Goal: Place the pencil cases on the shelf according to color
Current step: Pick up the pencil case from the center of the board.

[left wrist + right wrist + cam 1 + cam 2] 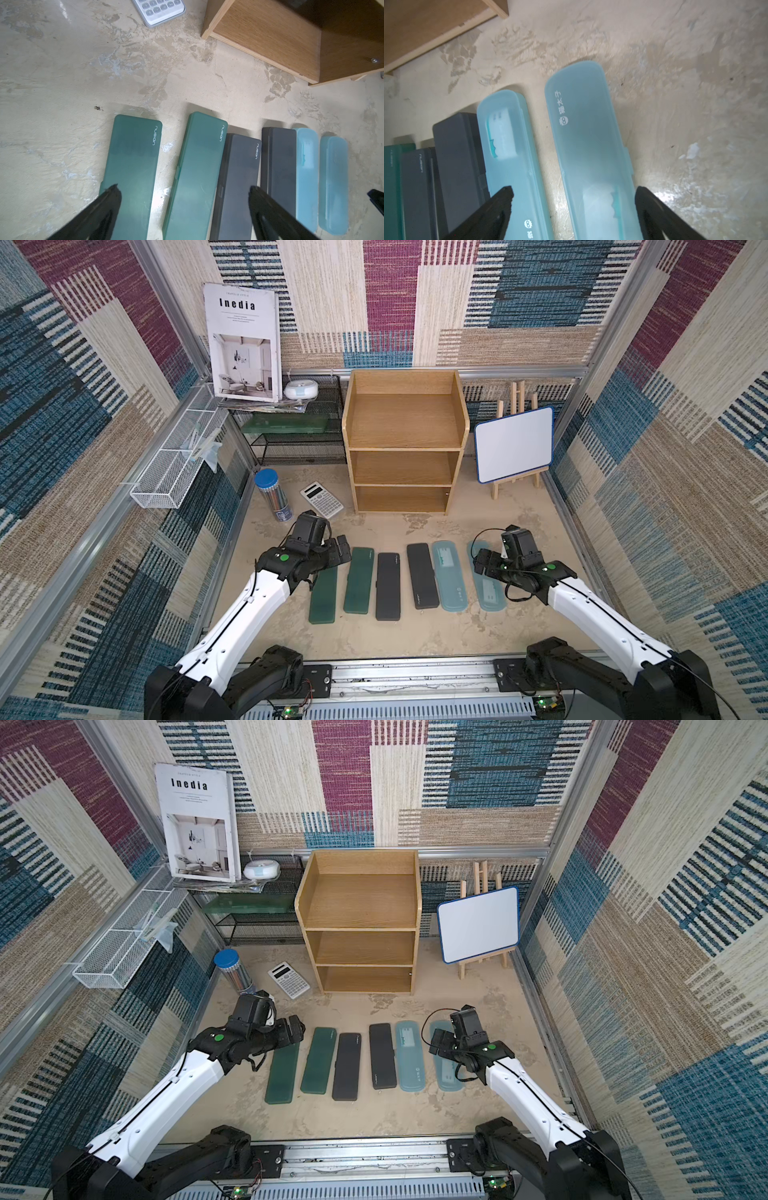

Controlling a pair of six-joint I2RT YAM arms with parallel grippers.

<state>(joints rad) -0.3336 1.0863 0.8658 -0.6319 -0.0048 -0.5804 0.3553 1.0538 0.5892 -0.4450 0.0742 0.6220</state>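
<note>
Hovering over smooth, rounded-rectangle plastic pencil cases [387, 586] on mottled tabletop [415, 639]: right gripper [573, 193], fingers apart, above outermost translucent blue case [583, 135]; left gripper [184, 188], likewise spread, above dark green cases [195, 166].

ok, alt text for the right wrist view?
The open right claw is poised over a light blue pencil case lying on the beige table. Also visible: a second blue case, a black case and a corner of the wooden shelf.

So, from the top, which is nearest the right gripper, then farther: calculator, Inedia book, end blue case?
1. End blue case, just below the open right gripper.
2. Calculator, across on the left.
3. Inedia book, far back left.
</note>
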